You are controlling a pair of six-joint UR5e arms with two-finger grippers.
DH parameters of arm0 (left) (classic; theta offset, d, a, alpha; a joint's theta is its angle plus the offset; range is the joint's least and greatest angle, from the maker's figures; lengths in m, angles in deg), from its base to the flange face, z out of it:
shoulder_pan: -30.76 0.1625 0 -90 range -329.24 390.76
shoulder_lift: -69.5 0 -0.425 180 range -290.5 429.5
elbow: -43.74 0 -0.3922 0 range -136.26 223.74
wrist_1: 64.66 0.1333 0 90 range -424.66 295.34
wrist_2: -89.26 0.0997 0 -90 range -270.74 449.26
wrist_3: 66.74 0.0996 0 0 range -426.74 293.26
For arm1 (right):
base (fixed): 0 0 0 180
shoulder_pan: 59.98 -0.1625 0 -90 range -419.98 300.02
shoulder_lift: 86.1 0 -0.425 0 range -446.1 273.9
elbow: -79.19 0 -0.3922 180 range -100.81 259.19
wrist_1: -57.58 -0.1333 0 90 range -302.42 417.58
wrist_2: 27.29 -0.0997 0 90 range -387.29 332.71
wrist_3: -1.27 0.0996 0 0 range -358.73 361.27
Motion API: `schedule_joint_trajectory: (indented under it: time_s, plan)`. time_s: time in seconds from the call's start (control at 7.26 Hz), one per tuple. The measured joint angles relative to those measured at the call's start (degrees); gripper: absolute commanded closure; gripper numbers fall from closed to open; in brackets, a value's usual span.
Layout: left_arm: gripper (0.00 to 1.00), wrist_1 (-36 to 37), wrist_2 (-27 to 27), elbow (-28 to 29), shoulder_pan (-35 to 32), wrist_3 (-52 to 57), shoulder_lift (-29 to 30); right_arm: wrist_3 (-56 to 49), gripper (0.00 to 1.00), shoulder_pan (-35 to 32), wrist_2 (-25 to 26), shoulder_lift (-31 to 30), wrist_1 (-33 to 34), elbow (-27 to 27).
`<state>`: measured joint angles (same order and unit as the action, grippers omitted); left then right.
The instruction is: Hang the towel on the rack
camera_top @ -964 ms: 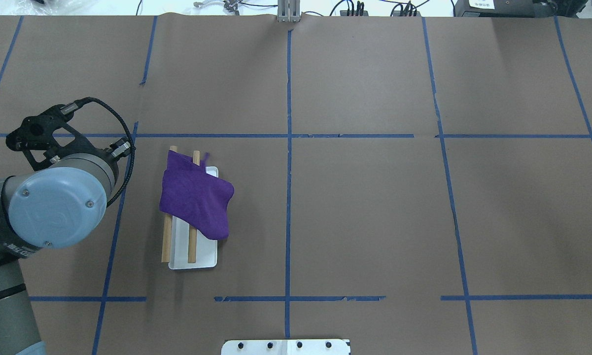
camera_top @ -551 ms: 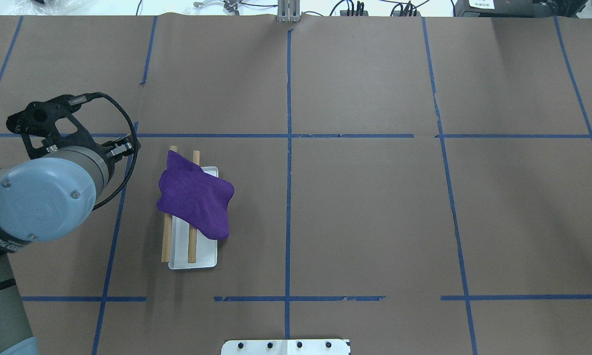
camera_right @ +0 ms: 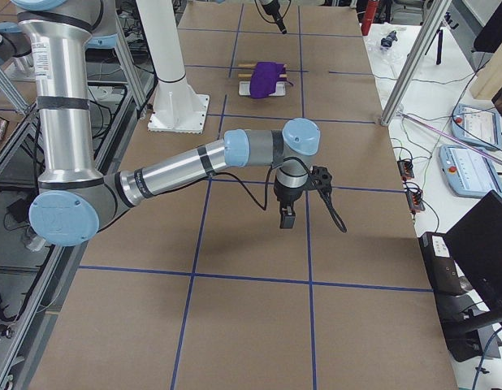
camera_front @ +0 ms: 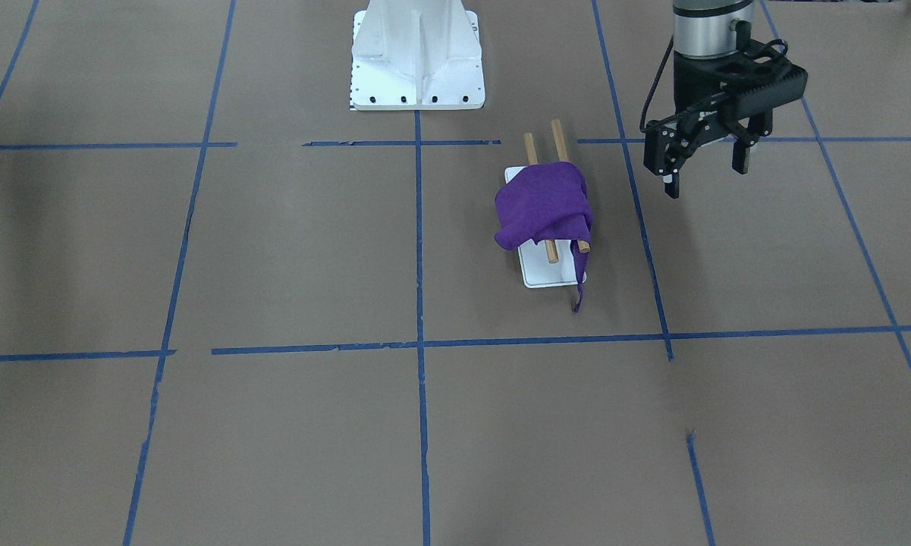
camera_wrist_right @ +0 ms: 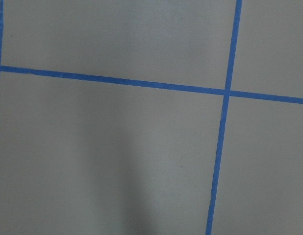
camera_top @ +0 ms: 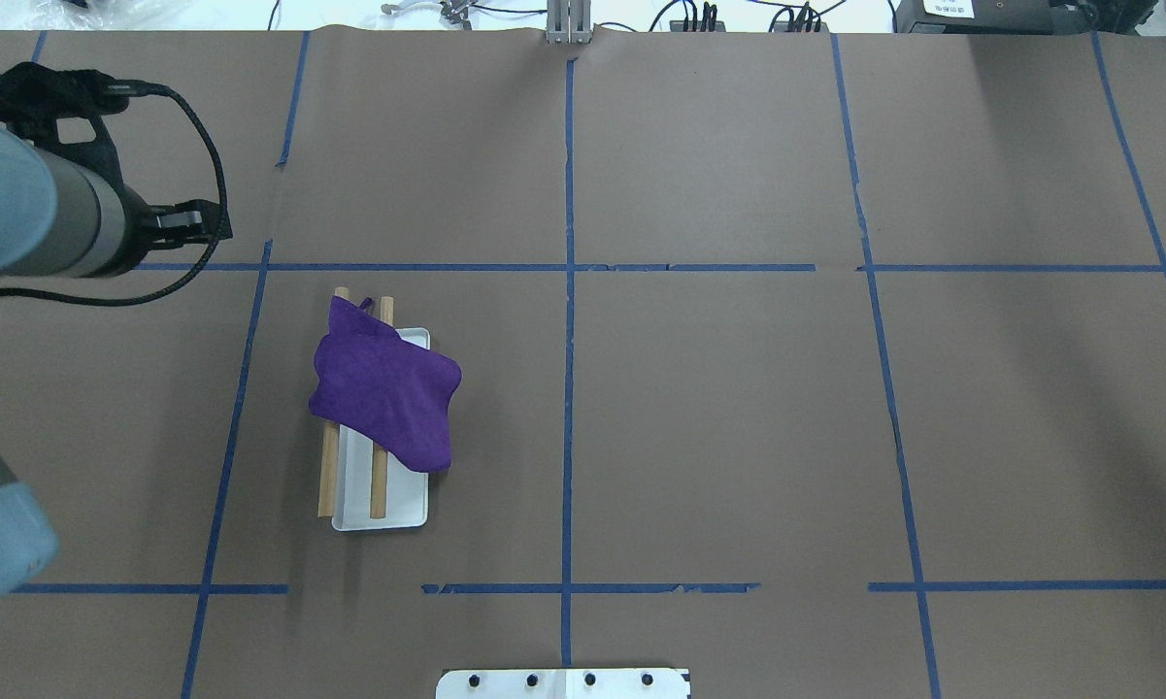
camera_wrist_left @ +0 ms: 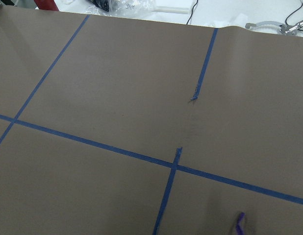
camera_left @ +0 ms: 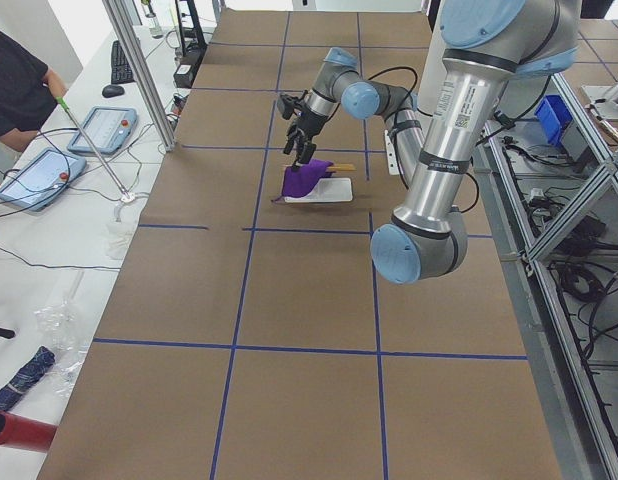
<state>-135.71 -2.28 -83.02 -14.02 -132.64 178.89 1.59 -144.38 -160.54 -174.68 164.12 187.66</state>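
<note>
Left gripper (camera_front: 705, 168), front camera: jaws apart, nothing between them. It hangs above the tabletop off the side of the rack (camera_front: 559, 141), toward the tabletop's left end and clear of the towel (camera_front: 542, 205). Towel is draped over both dowels at the rack end nearer the operators' edge, with one corner trailing off a dowel tip down to the paper. Dowel ends toward the white pedestal (camera_front: 417, 53) at the robot's edge are bare. Overhead: purple cloth lies across both dowels and part of the white base plate. Rack sits in the left half of the tabletop, about midway between the robot's edge and the operators' edge. Left arm comes in at the view's left. Left-end camera: left gripper shows above and on the near side of the towel, not touching it; a person (camera_left: 14, 85) is at the side bench. Right-end camera: right gripper (camera_right: 287, 213) points down over the brown paper, well apart from the rack; can't tell if its jaws are apart or together. Left wrist cam: paper, a blue tape (camera_wrist_left: 173, 164) cross and a sliver of purple towel at the bottom edge. Right wrist cam: paper and tape lines.
</note>
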Motion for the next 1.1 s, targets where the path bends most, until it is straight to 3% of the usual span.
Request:
schedule_joint_trajectory:
  time_s: [0.41, 0.69, 1.1]
  plan:
    - [0.00, -3.8, -11.6, 8.3, -11.9, 21.5, -0.1, 0.2, 0.00, -0.4, -1.1, -0.6, -2.9, -1.9]
    - [0.00, -4.0, -22.3, 14.4, -21.5, 38.4, -1.6, 0.0, 0.00, -1.7, -2.9, -0.8, -3.2, -3.6]
    - [0.00, -7.4, -35.8, 23.9, -34.5, 58.8, -9.8, -0.2, 0.00, -3.6, -5.4, -1.1, -3.2, -5.2]
